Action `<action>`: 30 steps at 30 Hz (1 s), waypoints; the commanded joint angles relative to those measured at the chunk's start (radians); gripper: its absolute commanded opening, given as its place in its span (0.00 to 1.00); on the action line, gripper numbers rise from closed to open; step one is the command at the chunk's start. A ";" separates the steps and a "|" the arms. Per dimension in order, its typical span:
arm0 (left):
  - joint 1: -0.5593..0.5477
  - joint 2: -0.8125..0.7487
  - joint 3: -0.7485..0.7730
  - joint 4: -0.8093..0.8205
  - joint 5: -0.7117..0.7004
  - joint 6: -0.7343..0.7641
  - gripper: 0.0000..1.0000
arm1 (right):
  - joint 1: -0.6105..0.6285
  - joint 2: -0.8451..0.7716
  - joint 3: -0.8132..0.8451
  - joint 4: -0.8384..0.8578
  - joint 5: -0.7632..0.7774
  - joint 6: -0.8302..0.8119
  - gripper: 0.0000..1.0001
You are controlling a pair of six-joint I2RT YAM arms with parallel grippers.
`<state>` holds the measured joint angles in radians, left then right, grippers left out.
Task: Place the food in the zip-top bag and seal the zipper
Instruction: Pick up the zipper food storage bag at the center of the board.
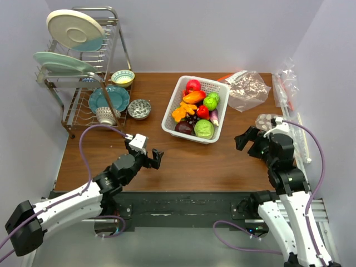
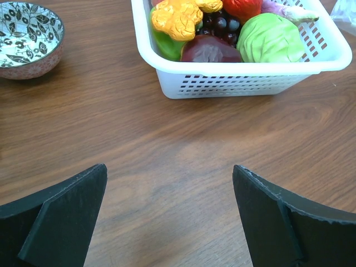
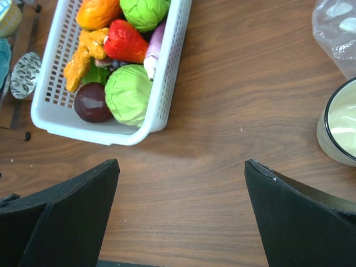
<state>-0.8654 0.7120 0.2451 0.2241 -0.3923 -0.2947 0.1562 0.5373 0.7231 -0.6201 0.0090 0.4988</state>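
The zip-top bag (image 1: 249,89) lies on the tabletop (image 1: 183,161) at the far right, just beside the far corner of the white basket (image 1: 171,108), and no tool touches it. The left tool (image 2: 169,178) hangs over bare wood in front of the basket, its jaws spread wide and holding nothing. The right tool (image 3: 181,167) is also wide apart and empty, near the right edge and nearer to the bag. I judge that the task is not yet begun: all the food (image 1: 194,108) sits in the basket. To do the first step well, the right tool should take the bag close to the zipper (image 1: 227,77), pinching only one layer, so that the mouth can open for the left tool's food. The bag is clear and crinkly, with bright glare. Something brown and speckled shows through it, and I cannot tell whether its mouth is open.
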 commanded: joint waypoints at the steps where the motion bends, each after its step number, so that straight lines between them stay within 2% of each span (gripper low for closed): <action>1: -0.003 -0.029 -0.017 0.052 -0.028 0.008 1.00 | 0.002 0.064 -0.013 0.051 -0.006 0.018 0.99; 12: -0.004 -0.062 -0.026 0.014 -0.114 -0.054 1.00 | 0.000 0.309 0.056 0.189 0.035 0.015 0.95; 18: -0.003 -0.057 -0.030 0.027 -0.094 -0.041 1.00 | 0.002 0.516 0.166 0.250 0.216 0.084 0.94; 24: -0.003 -0.049 -0.030 0.034 -0.079 -0.037 1.00 | 0.000 0.645 0.220 0.381 0.382 0.176 0.88; 30: -0.003 -0.065 -0.029 0.011 -0.128 -0.054 0.99 | -0.023 0.812 0.286 0.448 0.454 0.227 0.84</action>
<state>-0.8654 0.6628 0.2161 0.2138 -0.4751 -0.3305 0.1520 1.2789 0.9386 -0.2729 0.3557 0.6559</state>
